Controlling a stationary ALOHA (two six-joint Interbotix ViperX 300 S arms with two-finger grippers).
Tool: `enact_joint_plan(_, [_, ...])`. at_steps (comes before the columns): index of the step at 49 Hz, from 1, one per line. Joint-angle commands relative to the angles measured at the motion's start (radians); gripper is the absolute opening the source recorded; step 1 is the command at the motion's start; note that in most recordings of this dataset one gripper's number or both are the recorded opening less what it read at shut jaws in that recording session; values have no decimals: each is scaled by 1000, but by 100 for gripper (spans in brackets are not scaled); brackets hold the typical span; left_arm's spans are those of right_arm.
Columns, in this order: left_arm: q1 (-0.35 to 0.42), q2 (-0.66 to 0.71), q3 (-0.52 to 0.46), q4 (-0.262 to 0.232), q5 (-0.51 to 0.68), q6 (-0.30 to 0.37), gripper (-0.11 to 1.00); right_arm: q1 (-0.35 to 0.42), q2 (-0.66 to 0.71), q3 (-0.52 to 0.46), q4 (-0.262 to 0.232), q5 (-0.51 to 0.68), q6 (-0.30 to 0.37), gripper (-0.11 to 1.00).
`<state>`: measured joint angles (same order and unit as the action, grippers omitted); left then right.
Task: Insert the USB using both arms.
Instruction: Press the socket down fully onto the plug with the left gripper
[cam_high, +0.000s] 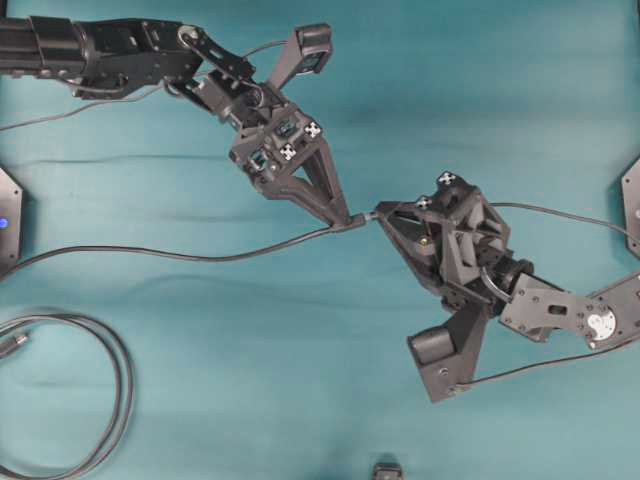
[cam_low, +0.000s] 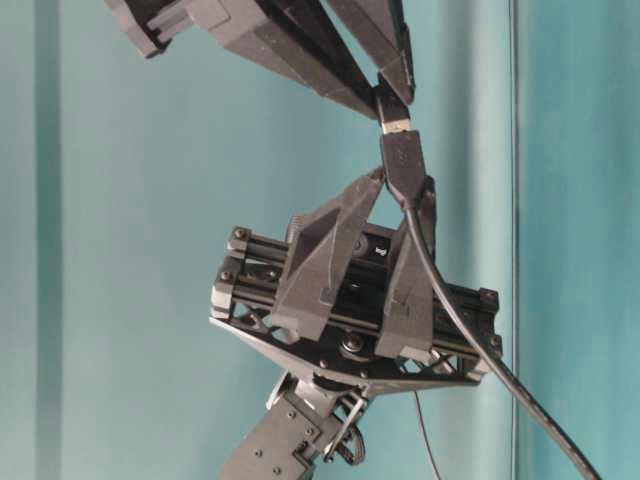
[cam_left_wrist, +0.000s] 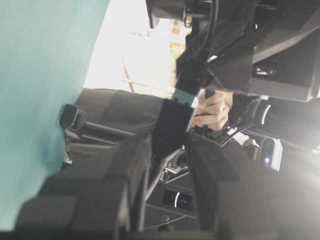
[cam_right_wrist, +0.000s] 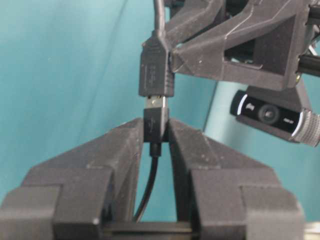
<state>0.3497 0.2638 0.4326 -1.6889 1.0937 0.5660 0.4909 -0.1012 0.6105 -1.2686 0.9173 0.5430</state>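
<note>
At the far left of the overhead view, well away from either pincer, a thicker dark grey cable coiled in a loop (cam_high: 90, 395) lies on the teal cloth-covered table (cam_high: 200, 120). A thin dark grey cable (cam_high: 180, 254) runs rightward across the cloth to the left pincer (cam_high: 348, 216), a black two-fingered triangular claw on the black jointed left arm (cam_high: 130, 52). That pincer is clamped on the thin cable's chunky all-dark socket end (cam_right_wrist: 156, 65), which sticks out just past its fingertips with the cable trailing away behind it. Directly facing it, tip to tip, is the right pincer (cam_right_wrist: 156, 131), the matching black claw of the right arm (cam_high: 560, 305), its fingers (cam_right_wrist: 119, 145) pressed together on the small dark USB plug with a short silvery metal tip (cam_right_wrist: 155, 120). The plug sits between those fingertips with its metal tip pointing out at the socket; in the right wrist view the tip meets the socket's mouth in line with it, a sliver of silver showing between the two dark housings. A second length of thin cable (cam_right_wrist: 148, 187) drops from the plug back between the right pincer's fingers. The joined ends hang above the table, between the two pincers.
</note>
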Motion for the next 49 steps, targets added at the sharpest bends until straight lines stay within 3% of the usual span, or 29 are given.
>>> enact_joint_plan(1, [18, -3, -43, -5, -6, -9, 26, 2, -6, -40, -9, -2, -3, 20])
enact_joint_plan(15, [25, 37, -106, -5, -3, -9, 26, 2, -6, -43, -11, 2, -3, 20])
enact_joint_plan(28, [29, 35, -104, -5, -2, -9, 26, 2, -6, -38, -11, 6, 2, 20])
enact_joint_plan(49, [32, -3, -61, -5, -6, -9, 26, 15, 46, -71, -9, 198, 34, 20])
